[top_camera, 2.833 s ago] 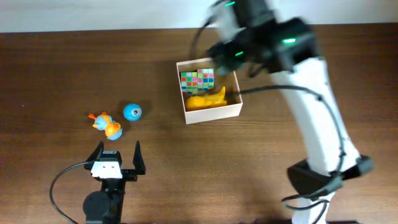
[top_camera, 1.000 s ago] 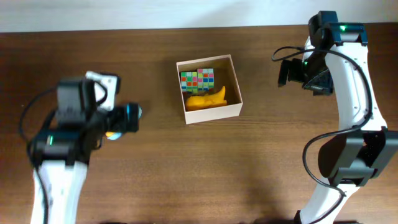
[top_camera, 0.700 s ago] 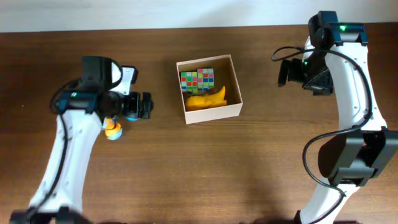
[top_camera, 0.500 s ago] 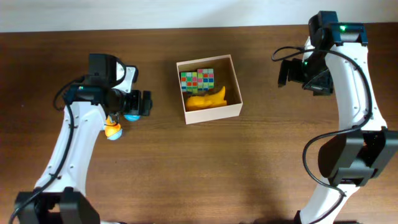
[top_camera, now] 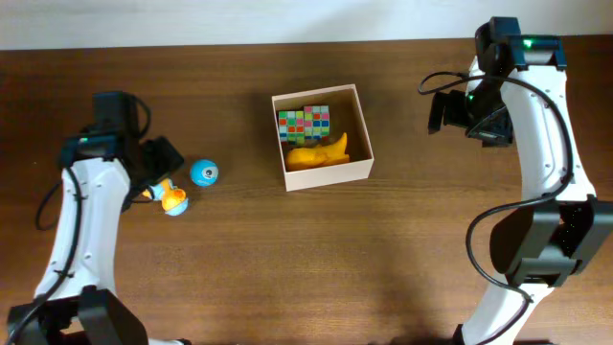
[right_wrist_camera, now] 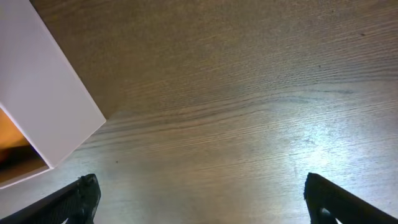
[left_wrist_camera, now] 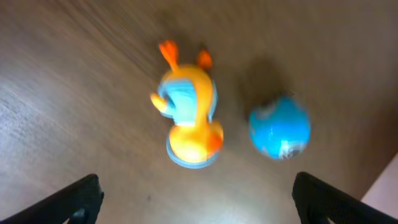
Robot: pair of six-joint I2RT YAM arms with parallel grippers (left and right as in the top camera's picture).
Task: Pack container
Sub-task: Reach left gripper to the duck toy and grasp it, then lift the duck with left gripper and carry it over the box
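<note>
Left arm pulled back off the ball, both toys still unpacked.
The left gripper [left_wrist_camera: 205, 196] has swung away from the box, its jaws spread and empty. The orange-and-blue plastic duck [left_wrist_camera: 186, 118] lies just ahead between them and the small blue ball [left_wrist_camera: 280, 127] ahead of the right finger, so the duck looks next. Well beyond the jaws, the square cream-walled container [top_camera: 329, 173] is unmoved. The right gripper [right_wrist_camera: 199, 194] is parked just off its corner, wide open.
</note>
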